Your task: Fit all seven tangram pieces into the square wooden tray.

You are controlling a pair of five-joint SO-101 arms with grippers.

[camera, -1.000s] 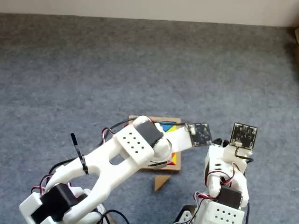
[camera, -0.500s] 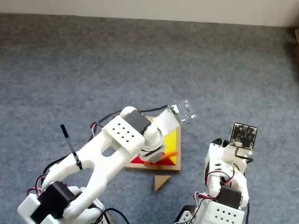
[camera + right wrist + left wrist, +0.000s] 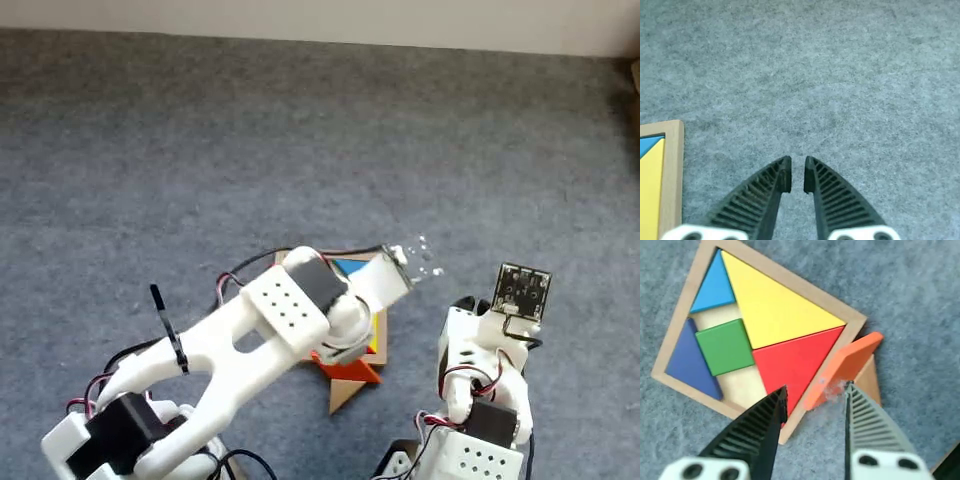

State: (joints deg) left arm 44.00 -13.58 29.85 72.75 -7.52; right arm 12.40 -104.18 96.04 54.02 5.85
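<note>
The square wooden tray (image 3: 790,286) holds a yellow triangle (image 3: 775,305), a red triangle (image 3: 795,360), a blue triangle (image 3: 715,287), a green square (image 3: 725,346) and a dark blue triangle (image 3: 690,362). An orange piece (image 3: 847,365) leans tilted over the tray's rim, its low end between the fingers of my open left gripper (image 3: 812,392). Half under it lies a plain wooden triangle (image 3: 870,382). In the high view the orange piece (image 3: 350,368) sits at the tray's near corner, above the wooden triangle (image 3: 345,392). My right gripper (image 3: 797,180) hangs shut over bare carpet beside the tray (image 3: 672,175).
Grey carpet (image 3: 300,130) covers the whole surface, with wide free room beyond the tray. The left arm (image 3: 270,330) lies across most of the tray in the high view. The right arm (image 3: 480,360) stands just right of it.
The left arm stayed over the tray. The orange piece, half a second ago a sliver under the wrist, now rests on the tray's near corner with the fingers apart around it.
</note>
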